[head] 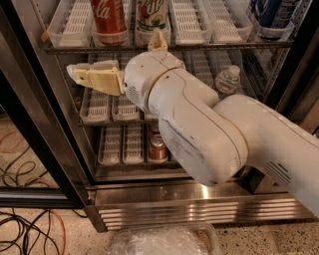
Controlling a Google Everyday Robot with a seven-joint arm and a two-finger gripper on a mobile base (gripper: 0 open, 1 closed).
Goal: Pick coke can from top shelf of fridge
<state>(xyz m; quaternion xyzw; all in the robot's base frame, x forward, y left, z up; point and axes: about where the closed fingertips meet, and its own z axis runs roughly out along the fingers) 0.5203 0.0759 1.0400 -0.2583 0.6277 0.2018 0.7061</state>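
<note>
The coke can [107, 17], red with white script, stands in a clear lane tray on the top shelf [75, 48] of the fridge [199, 196], towards the left; its top is cut off by the frame. My gripper [114, 52] is just below the front of that shelf, under and slightly right of the can. It is open: one cream finger [94, 78] points left in front of the middle rack and the other fingertip [158, 41] pokes up at the shelf's edge. Nothing is between them. My white arm hides much of the middle rack.
A white-and-green can [152, 15] stands right of the coke can, and a blue can [271, 12] at the top right. A water bottle [229, 79] is on the middle rack, a small red can [158, 148] on the lower one. The black door frame [30, 124] stands left; cables [25, 219] lie on the floor.
</note>
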